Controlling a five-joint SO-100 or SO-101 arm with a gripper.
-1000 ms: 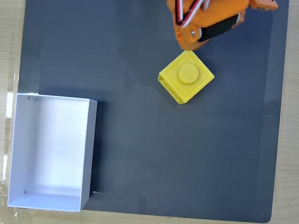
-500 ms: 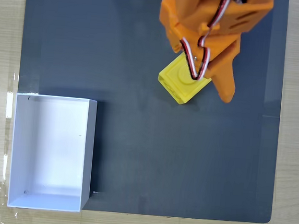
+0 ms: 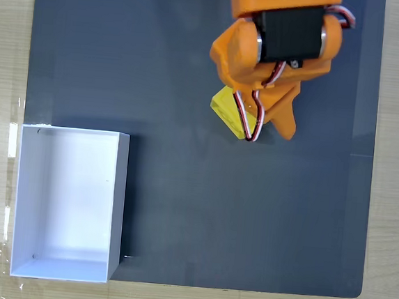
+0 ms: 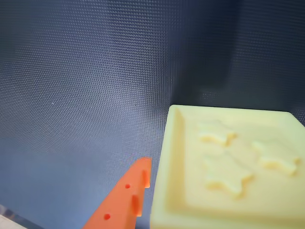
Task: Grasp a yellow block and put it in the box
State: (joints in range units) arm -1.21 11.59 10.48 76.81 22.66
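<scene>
1. In the fixed view the orange gripper has come down further over the yellow block than half a second ago; its black servo body now faces the camera and its orange fingers hide most of the cube
2. Only the block's left edge and lower-left corner stay in sight, on the dark grey mat in the upper middle of that view; a second ago its whole studded top was visible
3. The block itself has not shifted: its left corner lies at the same place on the mat as before
4. One orange finger points down past the block's lower right side, and red, white and black wires loop across the cube
5. In the wrist view the block is close to the camera at lower right, pale yellow, with raised shapes on the face turned to the lens; an orange fingertip sits just beside its left edge, whether touching I cannot tell
6. How wide the jaws stand, and whether they grip the block, cannot be told from either view
7. The white box sits open-topped at the lower left of the fixed view, well apart from the block, unmoved, flush with the mat's left edge
</scene>
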